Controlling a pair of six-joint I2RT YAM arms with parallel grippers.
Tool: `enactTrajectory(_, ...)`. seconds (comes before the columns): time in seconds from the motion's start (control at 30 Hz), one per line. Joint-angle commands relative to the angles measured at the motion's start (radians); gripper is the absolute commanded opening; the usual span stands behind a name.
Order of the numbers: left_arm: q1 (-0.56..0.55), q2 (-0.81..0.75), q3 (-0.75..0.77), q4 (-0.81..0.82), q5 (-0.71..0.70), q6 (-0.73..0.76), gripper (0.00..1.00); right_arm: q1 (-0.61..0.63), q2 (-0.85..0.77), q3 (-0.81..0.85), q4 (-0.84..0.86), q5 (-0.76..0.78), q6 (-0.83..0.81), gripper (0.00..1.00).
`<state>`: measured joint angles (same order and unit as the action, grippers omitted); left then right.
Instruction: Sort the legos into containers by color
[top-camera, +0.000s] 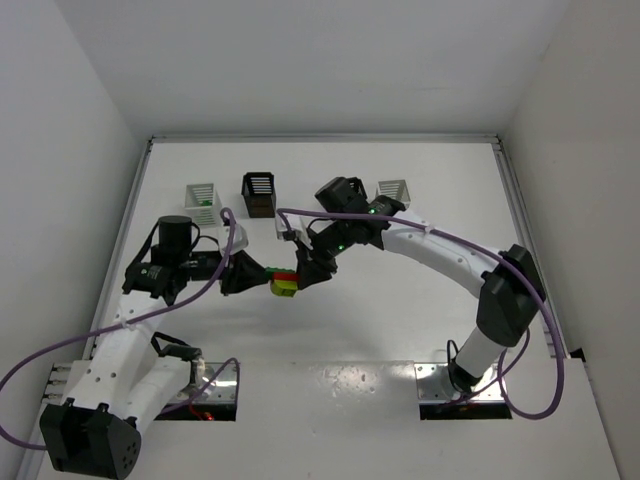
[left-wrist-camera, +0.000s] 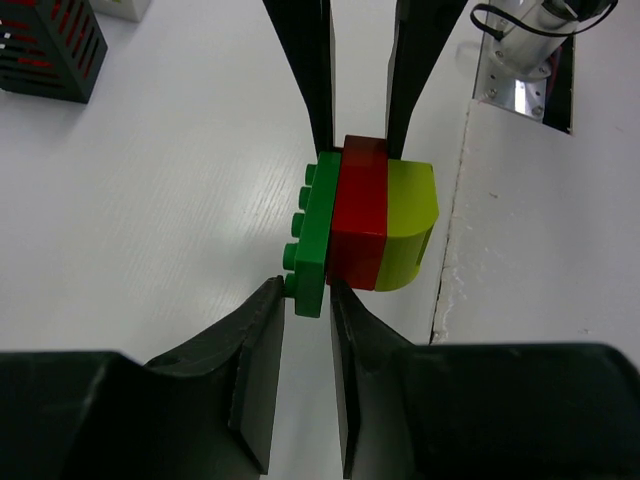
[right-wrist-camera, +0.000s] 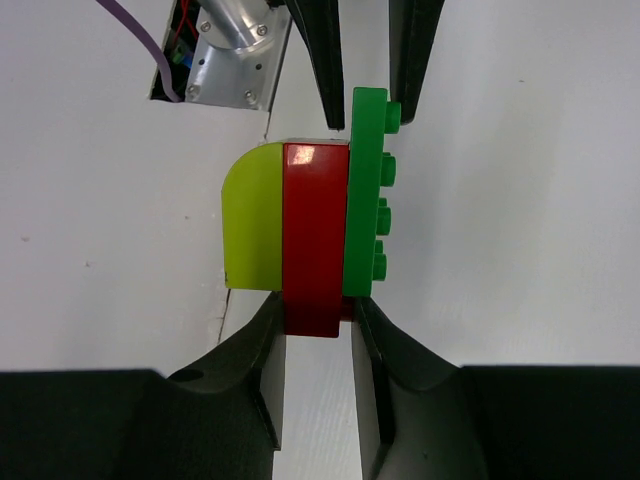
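White table (top-camera: 330, 330) is shown from above, with the left arm (top-camera: 135, 355) and the right arm (top-camera: 455, 262), both white-shelled with black joints, bent inward until they meet left of centre. Four small square bins are lined up near the far edge: a white slatted bin (top-camera: 201, 201) on the left with something green showing inside, a black slatted bin (top-camera: 259, 194) just beside it, a second black one partly hidden behind the right arm, and a second white slatted bin (top-camera: 392, 191) well apart on the right. Between the arms, a stack of three joined plastic bricks is gripped from both ends. The left gripper (left-wrist-camera: 307, 298) is closed to a narrow gap on one end of the flat green studded brick (left-wrist-camera: 312, 235). The right gripper (right-wrist-camera: 315, 318) is clamped on the opposite end of the red block brick (right-wrist-camera: 315, 240) at the stack's middle. A yellow-green brick with one rounded corner (right-wrist-camera: 255, 220) is attached to the red one's other face and touched by no finger. The stack is held clear of the table.
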<state>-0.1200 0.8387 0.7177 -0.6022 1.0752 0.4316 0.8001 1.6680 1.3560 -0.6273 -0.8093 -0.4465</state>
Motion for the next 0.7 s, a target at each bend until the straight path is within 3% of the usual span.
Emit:
enactTrajectory(0.0,-0.01,-0.003,0.035,0.053,0.028,-0.013,0.3,0.008,0.004,0.003,0.041,-0.013,0.015,0.0)
enactTrajectory(0.17,-0.01,-0.003,0.035,0.088,0.028,-0.031,0.29,0.008,0.013,0.003,0.051,-0.022,0.038,0.0)
enactTrajectory(0.4,-0.02,-0.003,0.035,0.088,0.028,-0.051,0.13,0.008,0.013,0.003,0.078,-0.031,0.089,0.0)
enactTrajectory(0.43,-0.03,0.006,0.035,0.097,0.003,-0.051,0.07,0.008,0.013,0.003,0.093,-0.031,0.103,0.0)
enactTrajectory(0.67,-0.049,-0.023,0.006,0.223,-0.184,-0.203,0.0,0.008,0.013,-0.006,0.12,-0.06,0.161,0.0)
